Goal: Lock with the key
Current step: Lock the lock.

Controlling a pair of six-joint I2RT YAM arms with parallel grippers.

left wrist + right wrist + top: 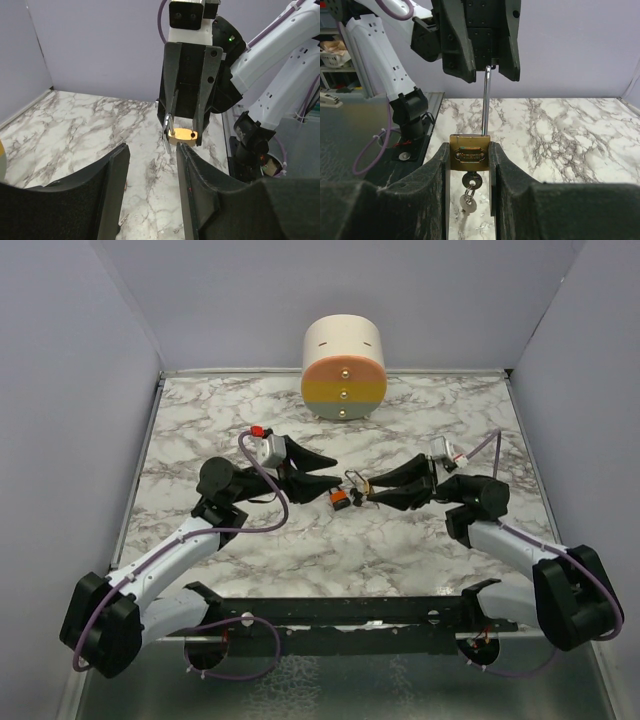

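Note:
My right gripper (372,490) (468,156) is shut on a small brass padlock (469,154) and holds it above the marble table (420,420). The padlock's thin silver shackle (485,102) stands open and reaches up to the fingertips of my left gripper (333,473). A small dark-headed key (471,180) sits in the keyhole, and a second silver key (468,202) hangs from it on a ring. My left gripper (152,185) is open and empty, facing the brass padlock (182,135). An orange padlock (341,501) lies on the table just below. I see a black key head.
A cream cylinder (344,368) with orange and yellow bands stands at the back centre. Lavender walls close the left, right and back sides. A black rail (350,612) runs along the near edge between the arm bases.

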